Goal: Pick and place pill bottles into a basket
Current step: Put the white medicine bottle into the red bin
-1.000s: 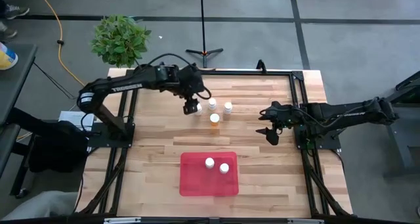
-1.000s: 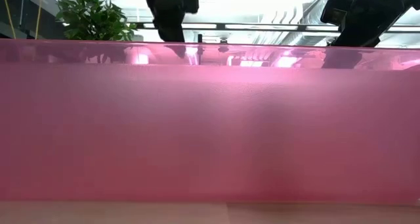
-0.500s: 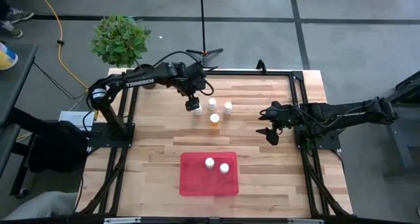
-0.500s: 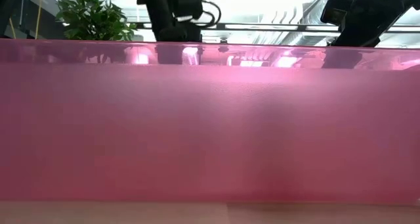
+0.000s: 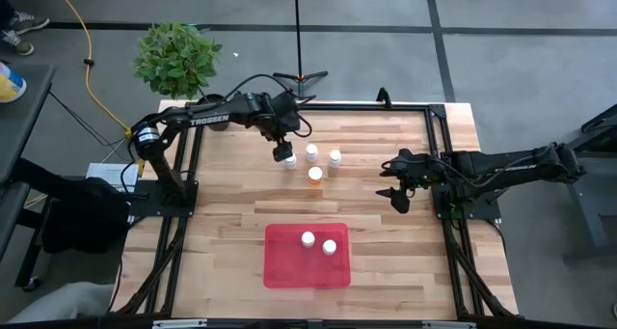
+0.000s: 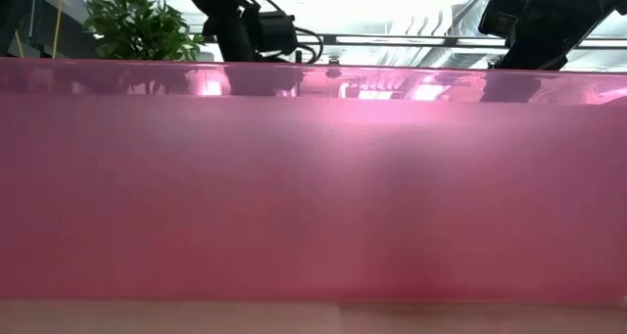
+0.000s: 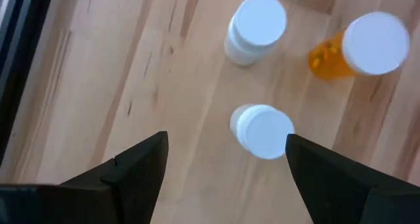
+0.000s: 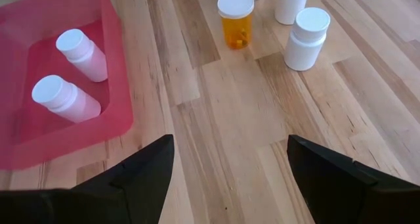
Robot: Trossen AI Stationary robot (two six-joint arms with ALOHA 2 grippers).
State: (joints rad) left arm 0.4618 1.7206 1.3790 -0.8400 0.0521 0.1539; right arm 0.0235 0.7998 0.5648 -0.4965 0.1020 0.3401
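Four pill bottles stand upright on their bases on the wood at the table's far middle: three white ones (image 5: 311,152) (image 5: 335,157) (image 5: 288,161) and an orange one (image 5: 315,175) with a white cap. My left gripper (image 5: 282,155) is open above the leftmost white bottle (image 7: 262,131). Its fingers stand on either side of the cap, the bottle nearer one finger (image 7: 315,168), and I see no touch. Two white bottles (image 5: 308,239) (image 5: 330,247) lie in the red basket (image 5: 284,271) near the front. My right gripper (image 5: 395,189) is open and empty right of the group.
A potted plant (image 5: 175,57) stands off the table's far left corner. Bare wood lies between the standing bottles and the basket. In the low view the basket's pink wall (image 6: 313,187) fills the picture and hides the table behind it.
My left arm has shifted its elbow and wrist toward the table's far edge. Its gripper has stayed over the leftmost white bottle. No bottle has moved, and the right arm has kept still.
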